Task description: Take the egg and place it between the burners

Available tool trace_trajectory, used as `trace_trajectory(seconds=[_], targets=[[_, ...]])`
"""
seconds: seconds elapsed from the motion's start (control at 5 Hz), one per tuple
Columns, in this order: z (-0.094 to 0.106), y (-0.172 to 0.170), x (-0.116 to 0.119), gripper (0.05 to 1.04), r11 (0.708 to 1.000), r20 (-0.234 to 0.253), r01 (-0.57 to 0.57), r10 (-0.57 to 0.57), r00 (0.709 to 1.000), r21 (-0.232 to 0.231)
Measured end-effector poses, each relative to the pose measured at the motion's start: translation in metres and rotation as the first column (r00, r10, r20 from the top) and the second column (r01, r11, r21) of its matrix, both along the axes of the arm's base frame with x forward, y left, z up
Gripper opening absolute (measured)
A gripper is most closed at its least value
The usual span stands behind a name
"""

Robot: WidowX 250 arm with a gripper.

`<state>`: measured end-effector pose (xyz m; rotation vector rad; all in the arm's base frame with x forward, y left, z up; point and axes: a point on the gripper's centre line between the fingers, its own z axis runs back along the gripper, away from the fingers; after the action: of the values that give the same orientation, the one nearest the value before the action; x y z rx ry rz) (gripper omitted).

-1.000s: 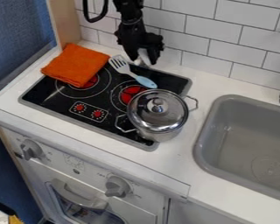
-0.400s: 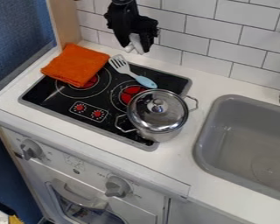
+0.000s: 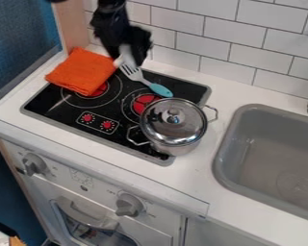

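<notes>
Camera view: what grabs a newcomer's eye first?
Probably the bright orange cloth, draped over the back-left corner of the black stove. Next, the shiny lidded pot at the stove's right. Then the black claw at the back, by the head of the spatula.

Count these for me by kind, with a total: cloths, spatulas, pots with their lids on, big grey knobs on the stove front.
Orange cloth: 1
Spatula: 1
Lidded pot: 1
Grey knobs: 2
Total: 5
</notes>
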<state>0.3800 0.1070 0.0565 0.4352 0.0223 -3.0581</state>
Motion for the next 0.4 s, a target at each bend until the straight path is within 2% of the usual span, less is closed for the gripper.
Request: trace_trajectory(seconds=[0.2, 0.4], targets=[[-0.017, -0.003, -0.025, 0.732, 1.0, -0.075, 0.03, -0.03, 0.997, 0.002], [-0.03, -0.009, -0.035, 0.732, 0.999, -0.082, 0.038, -0.04, 0.996, -0.02]])
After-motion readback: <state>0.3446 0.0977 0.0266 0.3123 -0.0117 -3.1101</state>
